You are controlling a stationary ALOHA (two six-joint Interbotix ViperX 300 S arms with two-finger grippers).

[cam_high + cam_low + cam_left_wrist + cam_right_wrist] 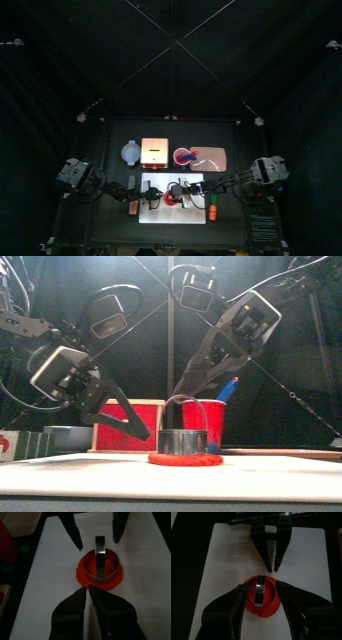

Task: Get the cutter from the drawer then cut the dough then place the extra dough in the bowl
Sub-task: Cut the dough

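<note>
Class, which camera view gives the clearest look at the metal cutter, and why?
The left wrist view: the cutter shows whole, ring and wire handle, seated on the dough. The front view gives only its side; the right wrist view hems it between the fingers of the right gripper; the top view shows it tiny.

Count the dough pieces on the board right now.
1. One red dough disc lies on the white cutting board, under the metal cutter standing on it. No loose scraps show; any bit inside the cutter ring could be hidden.
</note>
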